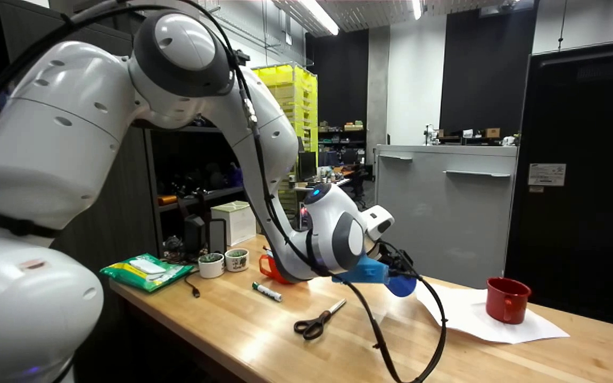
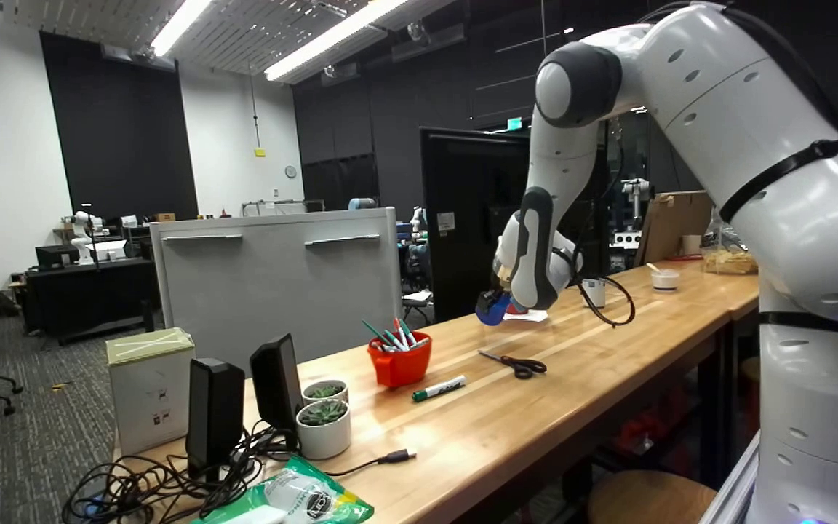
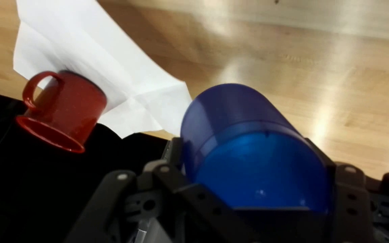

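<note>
A translucent blue cup (image 3: 252, 162) is clamped between both fingers of my gripper (image 3: 248, 153) in the wrist view, tilted; I cannot tell whether its base or mouth faces the camera. In both exterior views the blue cup (image 1: 402, 285) (image 2: 492, 310) hangs above the table, below the wrist. The finger pads (image 3: 176, 153) press against its sides. A red mug (image 1: 507, 300) stands upright on a sheet of white paper (image 1: 461, 300), to the right of the gripper in that exterior view. In the wrist view the red mug (image 3: 74, 106) lies left of the cup.
Black scissors (image 1: 314, 323) and a green-capped marker (image 2: 439, 388) lie on the wooden table (image 2: 593, 371). An orange-red container (image 2: 401, 360) holds several pens. Two potted succulents (image 2: 324, 429), speakers (image 2: 214, 415) and a green packet (image 1: 147, 271) stand farther off. A black cable (image 1: 434, 340) loops from the wrist.
</note>
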Motion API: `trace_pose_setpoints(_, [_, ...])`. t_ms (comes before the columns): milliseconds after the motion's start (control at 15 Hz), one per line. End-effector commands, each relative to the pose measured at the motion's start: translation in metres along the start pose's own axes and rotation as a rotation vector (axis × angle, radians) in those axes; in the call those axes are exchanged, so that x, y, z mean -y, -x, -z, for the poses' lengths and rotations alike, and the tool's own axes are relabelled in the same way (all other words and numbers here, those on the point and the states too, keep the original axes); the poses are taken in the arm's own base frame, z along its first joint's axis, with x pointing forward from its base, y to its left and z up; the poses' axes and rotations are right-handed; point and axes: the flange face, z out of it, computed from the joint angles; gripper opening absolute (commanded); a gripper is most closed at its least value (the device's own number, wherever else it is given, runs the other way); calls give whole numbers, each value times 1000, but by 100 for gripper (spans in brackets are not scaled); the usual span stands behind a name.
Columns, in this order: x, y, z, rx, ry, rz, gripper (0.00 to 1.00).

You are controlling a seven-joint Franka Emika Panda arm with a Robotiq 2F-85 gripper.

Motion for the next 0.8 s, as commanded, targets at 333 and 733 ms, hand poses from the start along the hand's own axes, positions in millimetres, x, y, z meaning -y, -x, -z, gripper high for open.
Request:
trace_pose_setpoints(333, [52,21,-3,68,-29,-65,95])
trace_pose_setpoints(733, [60,40,-7,115,-35,-91,100])
